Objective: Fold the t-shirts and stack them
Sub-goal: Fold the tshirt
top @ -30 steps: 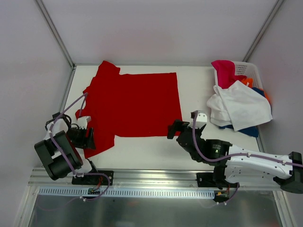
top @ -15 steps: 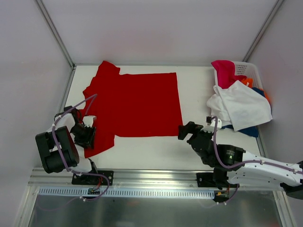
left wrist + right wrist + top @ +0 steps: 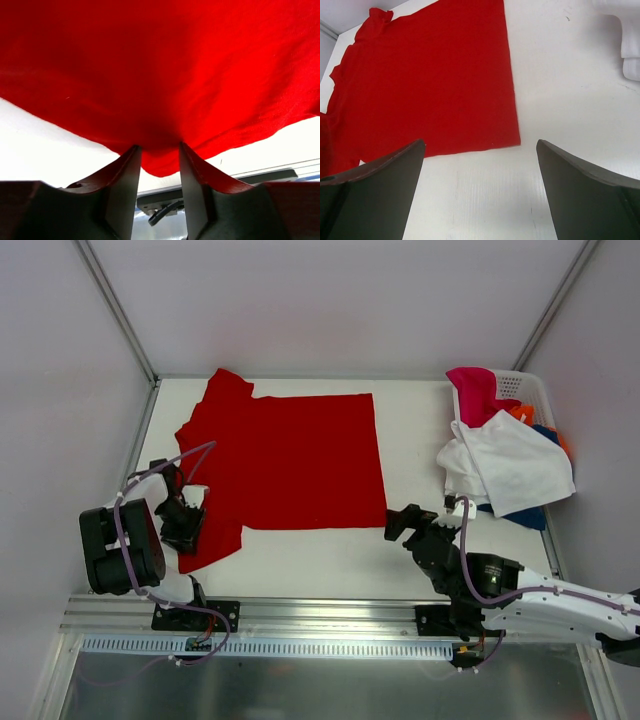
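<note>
White table [image 3: 420,410]: red t-shirt [image 3: 285,455], likely limp, best gripped at hems; left gripper [image 3: 159,150] straddles sleeve [image 3: 208,540], pinch unclear; right gripper [image 3: 481,150] spread.

No writing, label, brand, number or sign can be read in any view. The red t-shirt [image 3: 290,460], the white basket [image 3: 520,385] and the counter [image 3: 410,430] show only plain, unmarked surfaces.
</note>
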`<action>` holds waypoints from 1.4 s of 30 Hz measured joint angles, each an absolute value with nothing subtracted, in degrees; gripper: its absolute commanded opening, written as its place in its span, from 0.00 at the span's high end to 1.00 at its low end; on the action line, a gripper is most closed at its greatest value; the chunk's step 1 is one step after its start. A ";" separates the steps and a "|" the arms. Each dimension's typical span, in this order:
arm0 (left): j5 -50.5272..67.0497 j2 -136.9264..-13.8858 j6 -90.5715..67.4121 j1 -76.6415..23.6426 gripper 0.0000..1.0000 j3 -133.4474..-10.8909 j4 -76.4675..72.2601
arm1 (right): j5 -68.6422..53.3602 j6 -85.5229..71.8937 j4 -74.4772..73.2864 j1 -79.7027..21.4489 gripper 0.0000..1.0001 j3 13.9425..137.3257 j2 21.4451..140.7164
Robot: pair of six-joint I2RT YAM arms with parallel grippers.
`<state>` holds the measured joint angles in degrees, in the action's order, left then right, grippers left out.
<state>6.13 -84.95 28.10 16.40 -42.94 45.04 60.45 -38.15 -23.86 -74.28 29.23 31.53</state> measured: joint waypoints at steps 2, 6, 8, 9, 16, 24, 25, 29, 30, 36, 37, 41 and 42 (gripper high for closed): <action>4.51 -85.38 27.44 14.33 0.59 -43.07 45.25 | 61.14 -37.98 -23.88 -74.28 0.00 28.80 31.14; 1.96 -87.70 25.89 10.81 0.46 -44.34 46.57 | 62.81 -36.80 -23.88 -74.26 0.00 28.45 31.00; 1.78 -88.68 24.91 9.96 0.37 -44.95 47.40 | 63.46 -36.16 -23.88 -74.26 0.01 28.45 30.89; 1.85 -89.06 24.49 9.67 0.34 -45.19 47.79 | 63.77 -35.81 -23.88 -74.26 0.01 28.45 30.74; 0.32 -90.78 23.46 9.34 0.51 -46.11 48.49 | 65.32 -34.85 -23.86 -74.19 0.01 28.21 28.27; -2.39 -93.78 21.69 6.94 0.48 -47.51 49.56 | 65.87 -33.65 -23.88 -73.67 0.01 27.09 27.90; -2.85 -94.13 21.47 6.11 0.47 -47.64 49.69 | 65.89 -33.50 -23.88 -73.67 0.01 27.00 27.68; -4.34 -95.68 20.75 3.53 0.37 -48.25 50.59 | 66.32 -32.73 -23.86 -73.58 0.01 26.76 26.52; -4.43 -95.92 20.38 2.96 0.36 -48.34 50.83 | 66.54 -32.47 -23.86 -73.56 0.01 26.65 26.28; -5.69 -98.43 19.59 -0.73 0.71 -49.36 52.18 | 67.16 -31.75 -23.86 -72.95 0.01 26.15 25.76; -6.22 -98.96 19.66 -1.67 0.75 -49.41 52.47 | 67.24 -31.57 -23.86 -72.84 0.01 26.02 25.69; -8.19 -101.19 18.74 -6.15 1.00 -49.43 53.89 | 67.33 -30.81 -23.92 -72.36 0.01 25.28 24.58; -8.14 -101.19 18.65 -6.39 1.00 -49.45 53.89 | 67.33 -30.72 -23.88 -72.23 0.01 25.12 24.08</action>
